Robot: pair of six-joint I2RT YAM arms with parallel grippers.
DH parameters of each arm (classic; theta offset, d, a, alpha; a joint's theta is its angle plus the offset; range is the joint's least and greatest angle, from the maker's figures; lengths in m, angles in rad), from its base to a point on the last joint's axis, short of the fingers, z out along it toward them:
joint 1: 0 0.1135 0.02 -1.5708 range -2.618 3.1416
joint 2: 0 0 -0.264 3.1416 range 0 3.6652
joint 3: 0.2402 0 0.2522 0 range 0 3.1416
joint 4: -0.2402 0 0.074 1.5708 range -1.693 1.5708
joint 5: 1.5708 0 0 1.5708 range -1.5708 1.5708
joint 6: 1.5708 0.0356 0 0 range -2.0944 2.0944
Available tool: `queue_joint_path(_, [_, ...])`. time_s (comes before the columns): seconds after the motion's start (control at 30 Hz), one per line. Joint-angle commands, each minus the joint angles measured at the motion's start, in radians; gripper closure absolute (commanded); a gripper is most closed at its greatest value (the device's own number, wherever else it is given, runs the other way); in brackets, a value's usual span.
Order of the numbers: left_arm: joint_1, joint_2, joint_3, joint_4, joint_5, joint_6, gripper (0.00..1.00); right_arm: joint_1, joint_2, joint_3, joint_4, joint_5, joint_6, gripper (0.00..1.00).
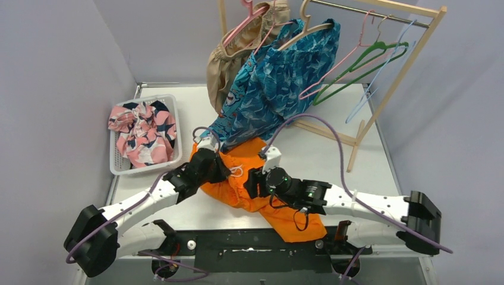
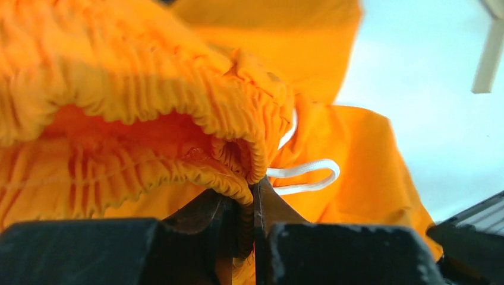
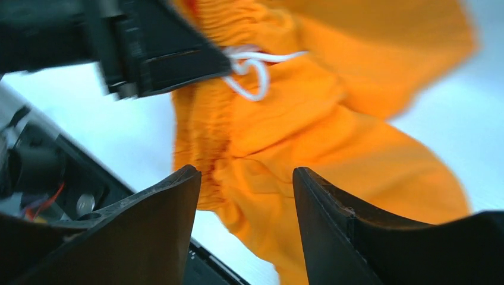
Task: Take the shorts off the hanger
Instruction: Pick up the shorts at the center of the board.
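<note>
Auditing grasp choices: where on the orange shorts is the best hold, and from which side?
The orange shorts' gathered waistband by the white drawstring, edge-on from the left arm's side: it forms a thick raised ridge, while the legs lie limp on the table. The left gripper is shut on it there.

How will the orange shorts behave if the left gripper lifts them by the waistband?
Probably floppy: the orange shorts lie crumpled on the table, so the legs should hang and drag. Likely light, being thin fabric. The gathered waistband pinched in the left gripper looks grippy, though the loose white drawstring may snag.
</note>
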Motion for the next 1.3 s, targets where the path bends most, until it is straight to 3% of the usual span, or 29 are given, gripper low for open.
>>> queue_joint_path(0.0, [-0.139, -0.050, 0.227, -0.123, -0.166, 0.226, 1.00, 0.002, -0.115, 0.099, -0.333, 0.383, 0.173, 0.41])
queue_joint_path(0.13, [-0.435, 0.029, 0.261, -0.129, -0.340, 0.278, 1.00, 0.002, -0.156, 0.168, -0.618, 0.600, 0.375, 0.40])
queue_joint_path(0.23, [-0.502, 0.111, 0.235, -0.184, -0.378, 0.184, 1.00, 0.007, -0.194, 0.193, -0.827, 0.705, 0.623, 0.37])
queue_joint_path(0.3, [-0.520, 0.115, 0.172, -0.102, -0.328, 0.175, 1.00, 0.009, -0.234, 0.168, -0.860, 0.717, 0.693, 0.36])
queue_joint_path(0.37, [-0.536, 0.107, 0.115, 0.003, -0.269, 0.189, 0.86, 0.009, -0.275, 0.133, -0.853, 0.720, 0.724, 0.35])
queue_joint_path(0.43, [-0.538, 0.113, 0.102, 0.023, -0.255, 0.189, 0.58, 0.008, -0.314, 0.103, -0.857, 0.721, 0.758, 0.32])
queue_joint_path(0.53, [-0.538, 0.127, 0.111, 0.042, -0.233, 0.216, 0.42, 0.008, -0.346, 0.080, -0.886, 0.727, 0.802, 0.29])
queue_joint_path(0.83, [-0.535, 0.317, 0.218, 0.034, -0.268, 0.233, 0.16, 0.008, -0.357, 0.041, -0.779, 0.707, 0.732, 0.20])
queue_joint_path(0.93, [-0.531, 0.410, 0.230, 0.059, -0.234, 0.228, 0.15, 0.007, -0.343, 0.043, -0.834, 0.723, 0.810, 0.19])
queue_joint_path(1.03, [-0.542, 0.485, 0.245, 0.037, -0.213, 0.223, 0.26, 0.008, -0.342, 0.036, -0.861, 0.721, 0.841, 0.19])
queue_joint_path(1.2, [-0.551, 0.489, 0.214, -0.031, -0.327, 0.165, 0.83, 0.008, -0.342, 0.029, -0.887, 0.719, 0.860, 0.19])
queue_joint_path(1.27, [-0.546, 0.446, 0.228, -0.102, -0.399, 0.150, 1.00, 0.008, -0.344, 0.028, -0.885, 0.717, 0.861, 0.19])
